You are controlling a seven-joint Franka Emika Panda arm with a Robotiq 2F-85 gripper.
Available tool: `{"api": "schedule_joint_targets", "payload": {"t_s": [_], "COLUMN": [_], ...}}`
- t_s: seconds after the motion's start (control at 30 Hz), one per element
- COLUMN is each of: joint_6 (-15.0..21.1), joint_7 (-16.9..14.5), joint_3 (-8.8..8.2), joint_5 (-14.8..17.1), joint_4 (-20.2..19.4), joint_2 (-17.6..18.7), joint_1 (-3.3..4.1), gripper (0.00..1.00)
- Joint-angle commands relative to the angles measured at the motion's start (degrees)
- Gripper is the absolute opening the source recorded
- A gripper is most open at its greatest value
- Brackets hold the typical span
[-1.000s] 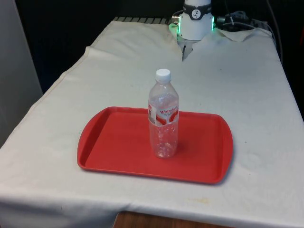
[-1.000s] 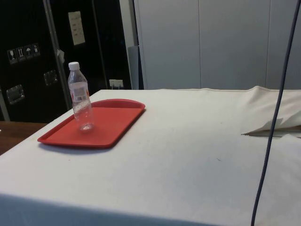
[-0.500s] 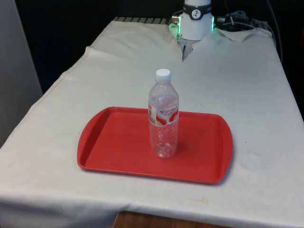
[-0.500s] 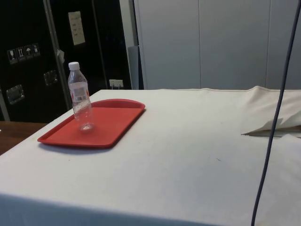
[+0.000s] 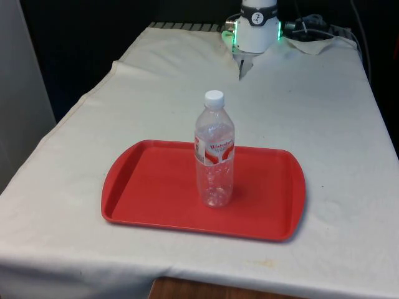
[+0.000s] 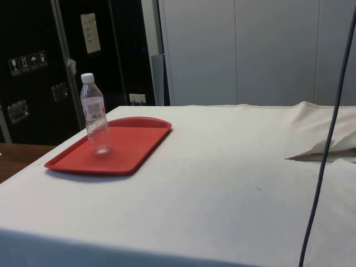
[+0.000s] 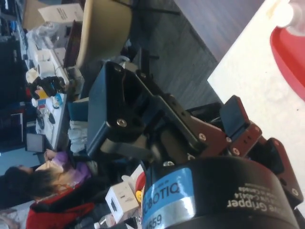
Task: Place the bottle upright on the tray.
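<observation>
A: Bottle (image 5: 214, 151) position?

B: Standing upright on the red tray (image 5: 143, 187), a little toward the front view's right of the tray's middle. White cap on top, red and white label around the upper body. The side view is showing the same bottle (image 6: 94, 116) standing straight on the tray (image 6: 133, 144), nothing touching it.

A: Tray?

B: Lying flat on the white cloth (image 5: 324, 112), near the table's front edge.

A: Gripper?

B: The wrist view is showing the gripper (image 7: 224, 136) turned away toward the room, with a corner of the tray (image 7: 291, 50) at the frame's edge. Two fingers are showing, nothing against them. They are spread fully open.

A: Anything else?

B: A person (image 7: 43, 191) in red is sitting at a cluttered desk in the background.
</observation>
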Motion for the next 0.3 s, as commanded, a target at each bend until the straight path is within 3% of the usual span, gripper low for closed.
{"api": "schedule_joint_targets", "payload": {"t_s": [0.0, 0.27], "joint_6": [0.0, -1.1], "joint_7": [0.0, -0.3], "joint_3": [-0.29, -2.12], "joint_5": [-0.3, -0.1], "joint_4": [0.4, 1.4], "joint_2": [0.5, 1.3], "joint_1": [-0.23, -0.34], "gripper": [1.00, 1.00]}}
